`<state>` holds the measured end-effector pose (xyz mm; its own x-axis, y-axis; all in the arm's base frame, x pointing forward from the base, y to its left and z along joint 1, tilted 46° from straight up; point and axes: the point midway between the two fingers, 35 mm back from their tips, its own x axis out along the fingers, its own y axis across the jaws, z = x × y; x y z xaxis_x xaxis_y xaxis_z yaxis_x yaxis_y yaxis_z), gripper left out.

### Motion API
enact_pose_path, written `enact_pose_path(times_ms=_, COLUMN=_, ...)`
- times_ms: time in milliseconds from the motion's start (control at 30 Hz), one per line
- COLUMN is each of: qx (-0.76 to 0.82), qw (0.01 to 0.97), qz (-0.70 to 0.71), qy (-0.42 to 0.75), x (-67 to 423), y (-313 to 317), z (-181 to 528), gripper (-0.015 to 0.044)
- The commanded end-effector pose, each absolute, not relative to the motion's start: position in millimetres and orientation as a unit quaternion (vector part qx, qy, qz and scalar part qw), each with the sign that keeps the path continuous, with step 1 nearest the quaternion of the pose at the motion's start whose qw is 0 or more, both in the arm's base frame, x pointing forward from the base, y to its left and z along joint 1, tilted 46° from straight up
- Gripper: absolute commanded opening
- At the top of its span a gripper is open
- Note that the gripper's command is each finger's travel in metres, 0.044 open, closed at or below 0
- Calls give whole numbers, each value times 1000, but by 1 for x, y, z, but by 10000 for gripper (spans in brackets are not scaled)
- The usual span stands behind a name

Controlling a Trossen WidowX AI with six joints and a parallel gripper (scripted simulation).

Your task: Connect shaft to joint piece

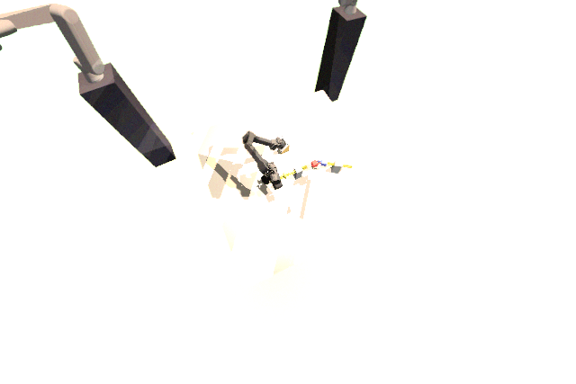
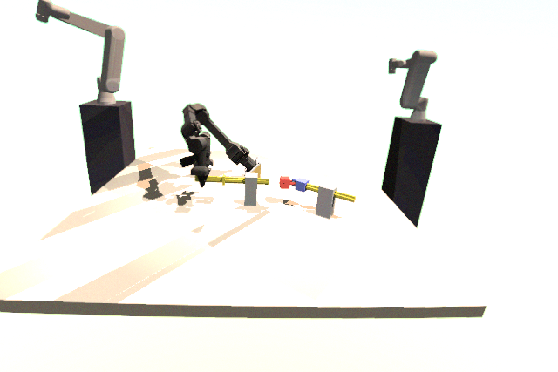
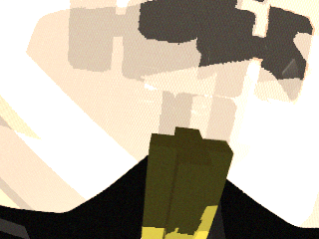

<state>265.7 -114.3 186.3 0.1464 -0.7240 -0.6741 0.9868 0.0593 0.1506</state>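
My gripper is shut on the left end of the second yellow shaft. That shaft runs through a grey block. Its right tip stands a short gap away from the red joint piece. The red piece hangs on a blue hinge piece at the end of the fixed yellow shaft. The fixed shaft sits in its own grey block. In the wrist view the shaft sticks out between my dark fingers.
Two grey camera arms stand on dark pedestals, one at the left and one at the right. My arm's base sits behind the second shaft's block. The table's front edge is far from the parts.
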Motion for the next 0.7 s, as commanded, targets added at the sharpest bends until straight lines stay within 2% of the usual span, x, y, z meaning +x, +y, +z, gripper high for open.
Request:
enact_pose_path(times_ms=0, qx=298, qw=684, qz=-626, qy=225, x=265, y=-115, z=185, gripper=67)
enact_pose_path(times_ms=400, qx=290, qw=661, qz=-650, qy=236, x=265, y=-119, z=189, gripper=67)
enact_pose_path(times_ms=633, qx=293, qw=669, qz=-643, qy=228, x=265, y=-118, z=190, gripper=20)
enact_pose_path(times_ms=667, qx=293, qw=669, qz=-643, qy=228, x=265, y=-118, z=190, gripper=0)
